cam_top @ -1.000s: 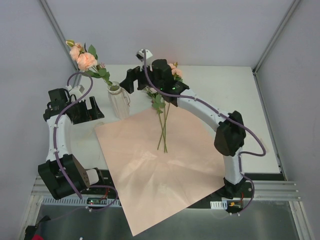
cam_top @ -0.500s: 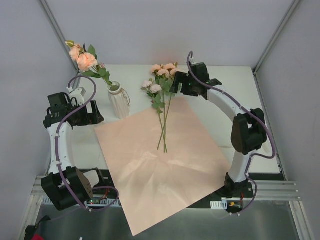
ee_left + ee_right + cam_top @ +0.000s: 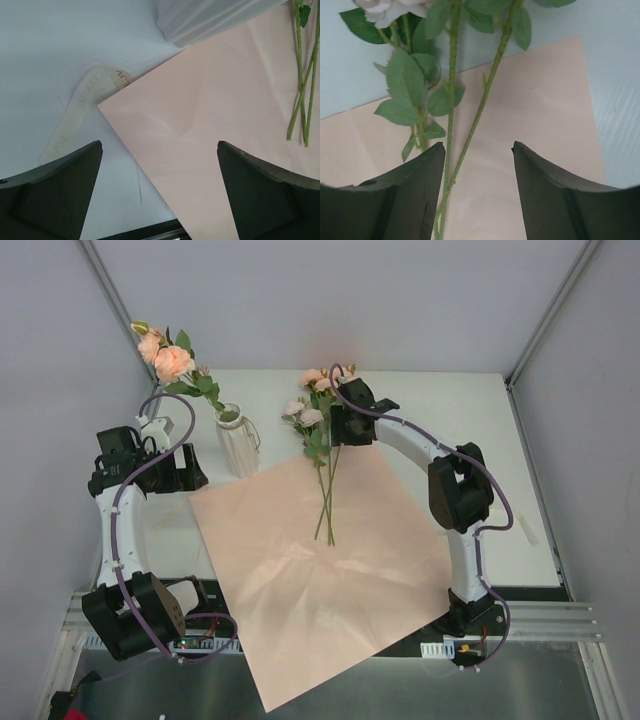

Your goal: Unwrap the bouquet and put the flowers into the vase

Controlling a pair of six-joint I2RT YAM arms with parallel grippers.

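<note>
From above, the pink paper (image 3: pixel 320 590) lies flat, some roses (image 3: pixel 170 358) stand in the vase (image 3: pixel 238 445), and the other flowers (image 3: pixel 318 448) lie across the paper's far edge under the right gripper (image 3: pixel 335 430). The left wrist view shows the left gripper (image 3: pixel 160 150) spread wide, empty, near the vase. The right wrist view shows jaws apart astride the stems (image 3: pixel 490 85), not pinching; next, they should close squarely and lift.

Paper sheet (image 3: pixel 320 580) sits mid-counter (image 3: pixel 460 410), running over the near edge. Vase (image 3: pixel 238 445) stands at its far-left side with roses (image 3: pixel 165 355) in it. Loose flowers (image 3: pixel 325 490) lie across the sheet's far edge, ribbon (image 3: pixel 82 107) at its left corner.
</note>
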